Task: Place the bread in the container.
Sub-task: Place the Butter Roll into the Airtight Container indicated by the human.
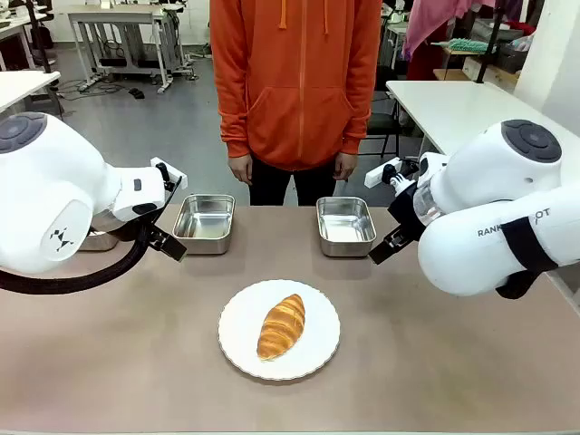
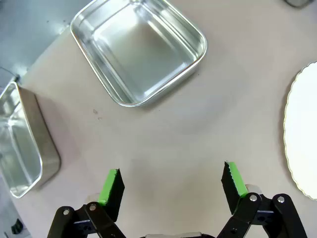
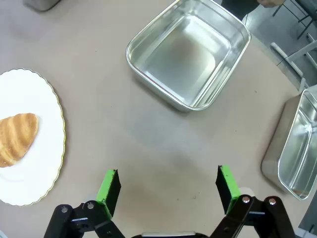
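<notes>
The bread (image 1: 282, 326) is a golden-brown ridged roll lying on a round white plate (image 1: 237, 343) in the middle of the table; the right wrist view shows one end of the bread (image 3: 15, 139). Two empty steel containers stand behind it, one left of centre (image 1: 205, 223) and one right of centre (image 1: 345, 226). My left gripper (image 1: 170, 243) hovers open over bare table just short of the left container (image 2: 143, 54). My right gripper (image 1: 382, 250) hangs open near the right container (image 3: 190, 54). Both grippers (image 2: 171, 181) (image 3: 168, 186) hold nothing.
A third tray (image 2: 20, 144) sits at the table's left edge, partly behind my left arm (image 1: 54, 208). A fourth tray (image 3: 297, 148) stands at the right edge. A person in an orange hoodie (image 1: 294, 82) stands at the far side, hands hanging. The plate's rim (image 2: 302, 134) lies right of my left gripper.
</notes>
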{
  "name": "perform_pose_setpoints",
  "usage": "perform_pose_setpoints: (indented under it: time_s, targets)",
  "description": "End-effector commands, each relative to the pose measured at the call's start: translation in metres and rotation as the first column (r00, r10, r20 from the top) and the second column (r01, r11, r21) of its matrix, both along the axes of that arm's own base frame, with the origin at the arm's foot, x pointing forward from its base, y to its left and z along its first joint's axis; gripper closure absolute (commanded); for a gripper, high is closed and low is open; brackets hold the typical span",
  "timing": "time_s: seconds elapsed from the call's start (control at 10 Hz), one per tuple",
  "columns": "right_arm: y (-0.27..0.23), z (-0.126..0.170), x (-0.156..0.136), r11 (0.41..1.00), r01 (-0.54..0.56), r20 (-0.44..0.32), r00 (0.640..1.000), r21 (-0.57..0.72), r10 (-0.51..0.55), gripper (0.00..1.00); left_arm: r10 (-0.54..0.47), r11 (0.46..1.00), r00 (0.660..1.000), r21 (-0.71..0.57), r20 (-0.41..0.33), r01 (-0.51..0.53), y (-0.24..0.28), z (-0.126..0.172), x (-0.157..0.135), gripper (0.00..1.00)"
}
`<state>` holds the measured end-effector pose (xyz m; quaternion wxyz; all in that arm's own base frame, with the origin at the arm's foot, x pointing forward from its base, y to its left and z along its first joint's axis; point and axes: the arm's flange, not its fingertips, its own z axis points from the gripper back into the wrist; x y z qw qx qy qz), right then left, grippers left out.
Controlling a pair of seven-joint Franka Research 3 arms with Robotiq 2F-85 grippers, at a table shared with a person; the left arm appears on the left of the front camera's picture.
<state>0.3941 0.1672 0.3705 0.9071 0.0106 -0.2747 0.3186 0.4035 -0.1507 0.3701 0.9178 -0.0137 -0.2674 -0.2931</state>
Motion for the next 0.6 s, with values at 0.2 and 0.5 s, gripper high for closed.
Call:
perform_pose_setpoints:
  time_s: [0.2,0.5]
  targets:
    - [0.0,0.0001,0.0,1.0,0.0,0.0,1.0,0.0,0.0,0.0,0.0,1.0,1.0,0.0,0.0,0.0,0.0,0.0001,0.0,0.0]
    - [0.0,0.0001,0.0,1.0,0.0,0.0,1.0,0.0,0.0,0.0,0.0,1.0,1.0,0.0,0.0,0.0,0.0,0.0001,0.0,0.0]
